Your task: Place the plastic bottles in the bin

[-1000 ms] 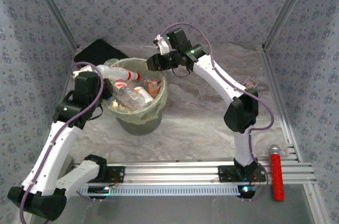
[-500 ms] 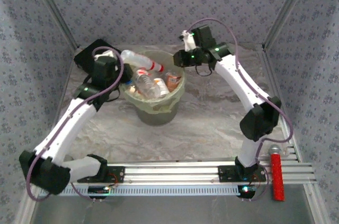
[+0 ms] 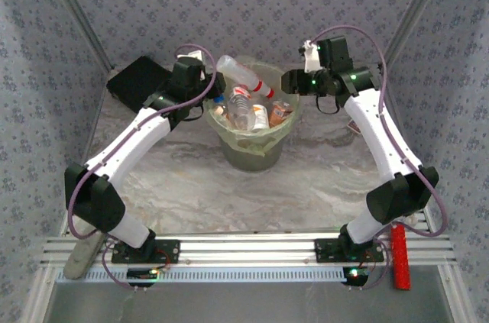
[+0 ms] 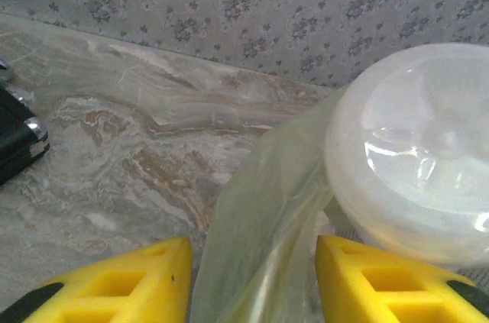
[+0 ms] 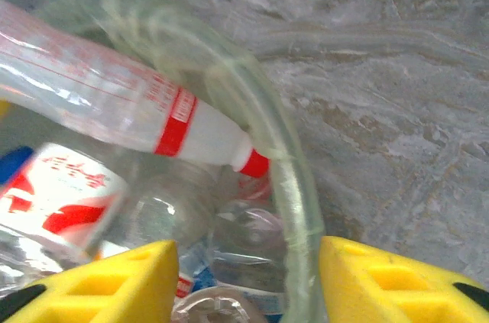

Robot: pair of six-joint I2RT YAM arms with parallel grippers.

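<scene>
On the desk (image 3: 328,178), far centre: bin (image 3: 256,156) holds a pile of plastic bottles (image 3: 243,109). One long red-capped bottle (image 3: 243,77) lies tilted across the rim, base overhanging beside left gripper (image 3: 212,92). Left gripper straddles the bagged rim; liner fills the gap, can't tell if pinching. Right gripper (image 3: 287,82) fingers apart astride the rim. Bottles look light, thin-walled, slick: grab mid-body at the label, squeeze gently.

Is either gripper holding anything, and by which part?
Both straddle the bin rim. The right gripper is open, slack beside the rim. The left gripper has its gap filled by the bag-lined edge; a clamp cannot be told.
</scene>
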